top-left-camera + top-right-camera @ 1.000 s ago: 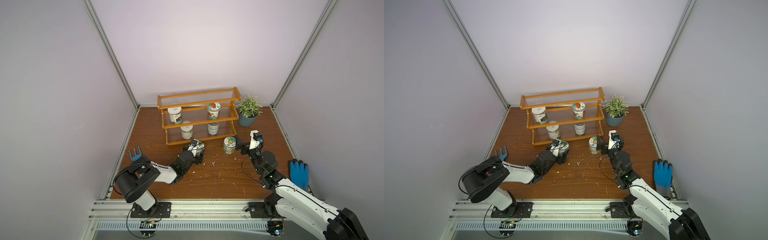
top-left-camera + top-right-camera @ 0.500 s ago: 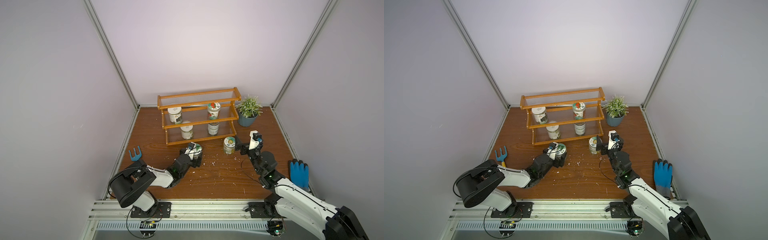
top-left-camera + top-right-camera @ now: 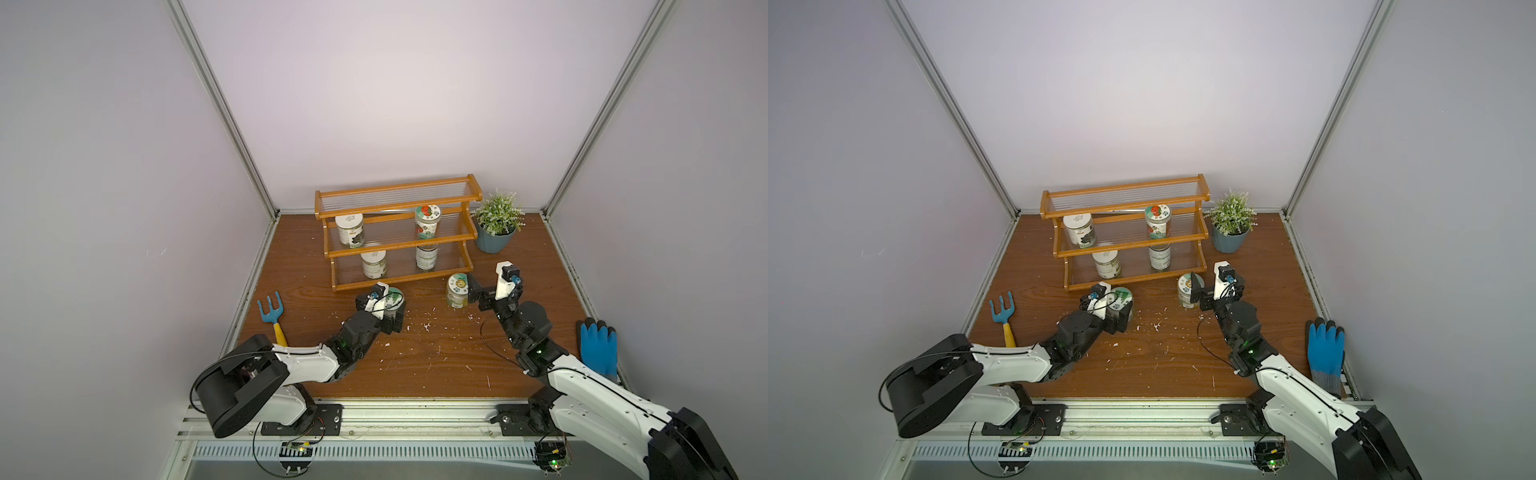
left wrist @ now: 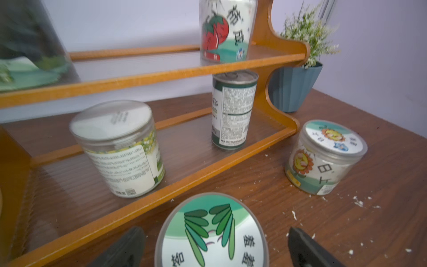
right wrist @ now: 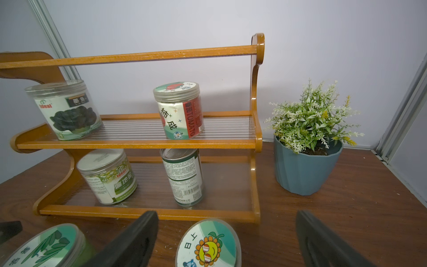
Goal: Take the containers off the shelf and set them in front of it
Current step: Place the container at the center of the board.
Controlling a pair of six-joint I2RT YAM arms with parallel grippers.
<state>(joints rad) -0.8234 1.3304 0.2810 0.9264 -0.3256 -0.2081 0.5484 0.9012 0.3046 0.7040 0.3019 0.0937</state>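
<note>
Six containers are counted: four on the shelf [image 3: 395, 244] (dark-leaf jar [image 3: 350, 230], tomato jar [image 3: 427, 222] mid tier; white-lid jar [image 3: 373, 266], can [image 3: 427, 258] bottom tier), two set on the worktop [image 3: 436, 353] out front. The green-leaf jar [image 4: 208, 231] is straddled by the released left hand [image 4: 215, 240]; the sunflower jar [image 5: 208, 245] stands clear of the equally released right hand [image 5: 226, 222].

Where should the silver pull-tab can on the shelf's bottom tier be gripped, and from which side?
Grip the can on its round side wall near mid-height, jaws either side, coming in level from the open front of the shelf. It stands upright under the middle tier, which likely blocks a top grasp; the front rail is low and the neighbouring jar stands apart.
</note>
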